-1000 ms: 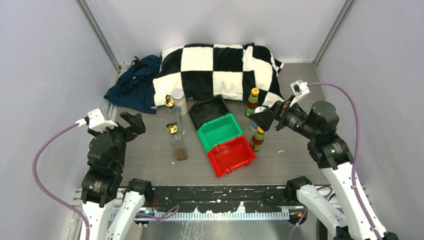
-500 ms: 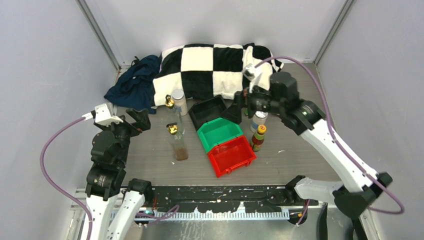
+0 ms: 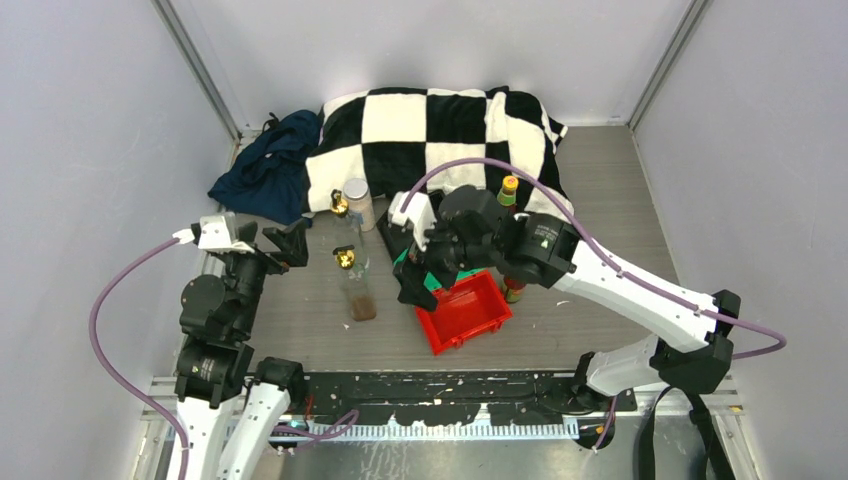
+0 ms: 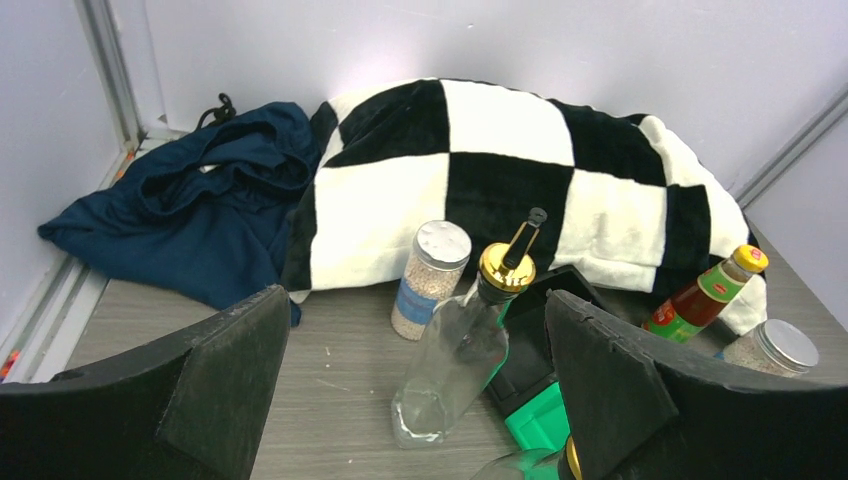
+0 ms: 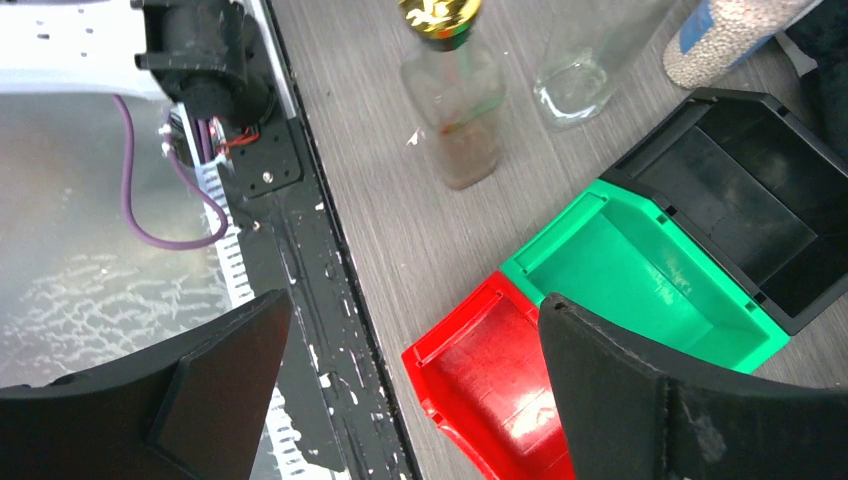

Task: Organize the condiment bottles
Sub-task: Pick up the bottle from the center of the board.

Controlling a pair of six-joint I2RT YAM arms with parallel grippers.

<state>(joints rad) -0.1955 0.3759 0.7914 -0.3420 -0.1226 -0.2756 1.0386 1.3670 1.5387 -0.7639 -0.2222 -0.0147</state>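
Now: nothing held, first pick is next

Both grippers gape wide and empty: my right gripper [image 3: 411,287] hangs above the red bin [image 3: 468,312], my left gripper [image 3: 287,243] faces the tall glass bottles [image 3: 356,290] just left of it. Sorting looks barely begun; next I must straddle the bins' edge. Farther back, my left wrist view shows a silver-lidded shaker jar [image 4: 770,350] hidden overhead by my right arm [image 3: 600,280].

Walls [image 3: 90,120]: plain pale grey, at 9, 12 and 3 o'clock.
Tabletop [image 3: 600,170]: grey wood-grain.
Corner posts [image 3: 198,70]: metal, 11 and 1 o'clock.
Light: soft, even.
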